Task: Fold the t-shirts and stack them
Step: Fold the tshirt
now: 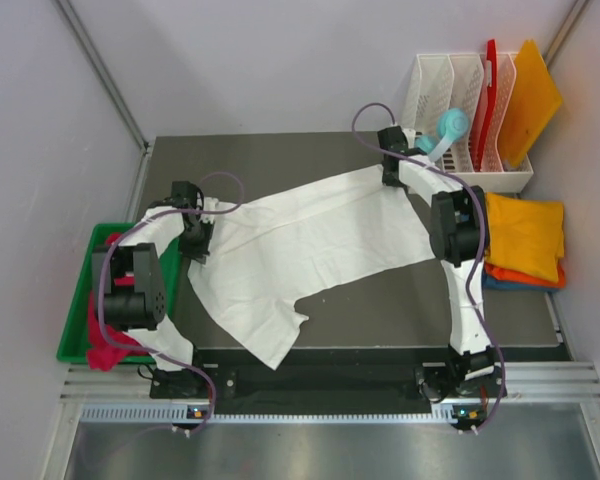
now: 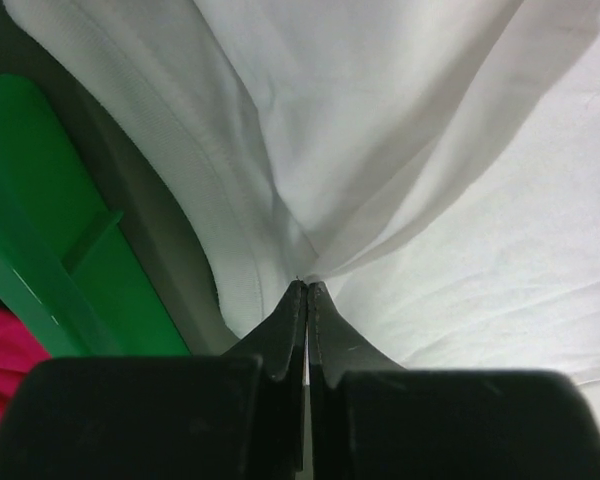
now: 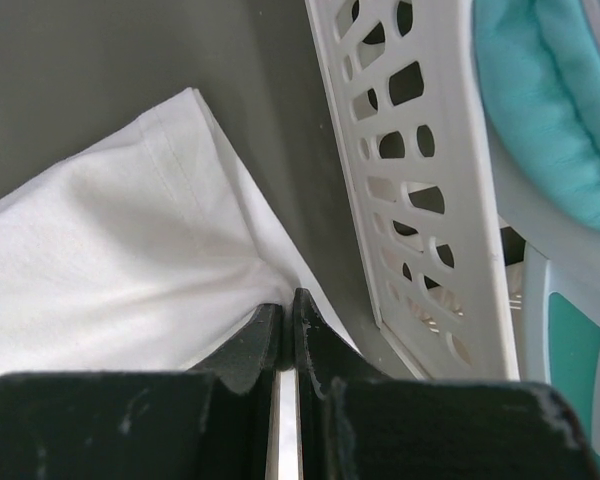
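Top view: white t-shirt (image 1: 310, 250) lies folded in half on the desk (image 1: 400, 300), pulled btwn both arms. Left jaws, at the tip of the left arm (image 1: 130, 285), pinch one end. Right jaws, at the tip of the right arm (image 1: 458, 225), pinch the other. Long axis runs straight from left jaws to right jaws, i.e. near-left to far-right on a diagonal. Both sleeves trail off toward the arm bases, w/ neither jaws near them. Outboard of the right jaws: a stack w/ yellow-orange shirt (image 1: 525, 235) on top, orange shirt (image 1: 525, 275) under it, blue shirt (image 1: 500, 285) at the bottom. Outboard of the left jaws: green bin (image 1: 80, 300) w/ crimson-pink shirt (image 1: 105, 350) in it.

Left wrist view: left jaws clenched on a gathered fold of white t-shirt (image 2: 430, 150). Cloth fans out ahead and to their right; a hem runs ahead-left. Green bin (image 2: 40, 200) sits left of the jaws.

Right wrist view: right jaws clamped on the shirt edge (image 3: 110, 260). Cloth lies ahead-left, its corner just ahead. White rack (image 3: 410, 200) stands close on their right.

Judgement: shirt is folded in half lengthwise. Each arm owns its own end, so the next move prob. turns on keeping that diagonal taut and squaring it to the desk. Right side has little room by the rack.
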You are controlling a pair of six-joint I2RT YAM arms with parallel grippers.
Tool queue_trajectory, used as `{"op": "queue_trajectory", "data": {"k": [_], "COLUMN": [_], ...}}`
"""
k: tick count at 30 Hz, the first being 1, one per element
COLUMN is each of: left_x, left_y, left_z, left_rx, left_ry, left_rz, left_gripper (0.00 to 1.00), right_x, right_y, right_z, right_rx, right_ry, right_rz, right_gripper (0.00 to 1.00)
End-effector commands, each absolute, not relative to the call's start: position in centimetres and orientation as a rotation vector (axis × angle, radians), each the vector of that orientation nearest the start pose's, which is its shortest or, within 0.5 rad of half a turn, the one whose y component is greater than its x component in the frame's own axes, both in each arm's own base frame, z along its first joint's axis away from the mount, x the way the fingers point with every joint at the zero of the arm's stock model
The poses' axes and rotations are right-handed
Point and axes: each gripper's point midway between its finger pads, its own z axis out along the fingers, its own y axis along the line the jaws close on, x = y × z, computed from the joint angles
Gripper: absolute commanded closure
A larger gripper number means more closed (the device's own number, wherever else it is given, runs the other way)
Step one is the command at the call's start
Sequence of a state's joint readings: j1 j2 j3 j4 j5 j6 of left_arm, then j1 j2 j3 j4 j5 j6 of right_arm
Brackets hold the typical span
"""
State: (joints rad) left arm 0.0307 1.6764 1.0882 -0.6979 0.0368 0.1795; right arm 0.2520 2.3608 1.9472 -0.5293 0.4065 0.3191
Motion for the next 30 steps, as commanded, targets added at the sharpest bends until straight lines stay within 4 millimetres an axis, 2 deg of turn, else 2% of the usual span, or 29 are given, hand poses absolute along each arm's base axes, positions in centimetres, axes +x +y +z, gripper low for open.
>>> {"op": "queue_trajectory", "data": {"k": [1, 2, 3, 4, 5, 6, 8, 9, 12, 17, 19, 21, 25, 30], "left_x": [31.2, 31.5, 31.5, 31.9, 32.2, 32.5, 33.3, 33.6, 34.7, 37.3, 38.2, 39.1, 39.6, 39.3], "left_y": [1.2, 1.2, 0.8, 0.5, 0.4, 0.1, -0.2, -0.2, -0.3, -0.3, -0.2, -0.4, -1.0, -0.8], "left_z": [4.7, 5.0, 5.4, 6.8, 7.4, 8.3, 10.5, 11.1, 12.8, 14.2, 13.8, 14.3, 14.1, 13.5], "left_rx": [0.26, 0.26, 0.265, 0.272, 0.267, 0.267, 0.263, 0.251, 0.222, 0.164, 0.122, 0.105, 0.11, 0.124], "left_ry": [2.841, 2.824, 2.803, 2.744, 2.702, 2.661, 2.58, 2.562, 2.513, 2.435, 2.445, 2.439, 2.459, 2.471], "left_rz": [0.005, 0.001, -0.025, -0.035, -0.041, -0.059, -0.062, -0.064, -0.071, -0.068, -0.068, -0.092, -0.132, -0.113], "left_gripper": [0.88, 0.78, 0.63, 0.43, 0.1, 0.01, 0.01, 0.01, 0.01, 0.01, 0.01, 0.01, 0.01, 0.01], "right_x": [57.4, 57.4, 57.6, 57.7, 57.7, 58.0, 58.3, 58.7, 59.2, 59.3, 59.1, 58.7, 57.3, 55.2], "right_y": [6.8, 6.9, 7.2, 7.4, 7.7, 8.2, 8.7, 9.1, 10.1, 10.9, 11.3, 10.7, 9.5, 8.8], "right_z": [5.8, 6.1, 7.1, 8.0, 8.6, 10.1, 11.8, 13.1, 15.0, 15.7, 15.5, 15.4, 14.9, 15.4], "right_rx": [0.308, 0.316, 0.321, 0.322, 0.322, 0.318, 0.31, 0.303, 0.281, 0.303, 0.304, 0.327, 0.346, 0.35], "right_ry": [2.353, 2.338, 2.295, 2.266, 2.241, 2.198, 2.17, 2.153, 2.134, 2.124, 2.132, 2.131, 2.153, 2.148], "right_rz": [-0.298, -0.287, -0.244, -0.213, -0.182, -0.131, -0.106, -0.097, -0.066, 0.005, 0.027, -0.005, -0.062, -0.077], "right_gripper": [1.0, 0.97, 0.84, 0.78, 0.72, 0.6, 0.48, 0.38, 0.29, 0.29, 0.3, 0.3, 0.3, 0.31]}}
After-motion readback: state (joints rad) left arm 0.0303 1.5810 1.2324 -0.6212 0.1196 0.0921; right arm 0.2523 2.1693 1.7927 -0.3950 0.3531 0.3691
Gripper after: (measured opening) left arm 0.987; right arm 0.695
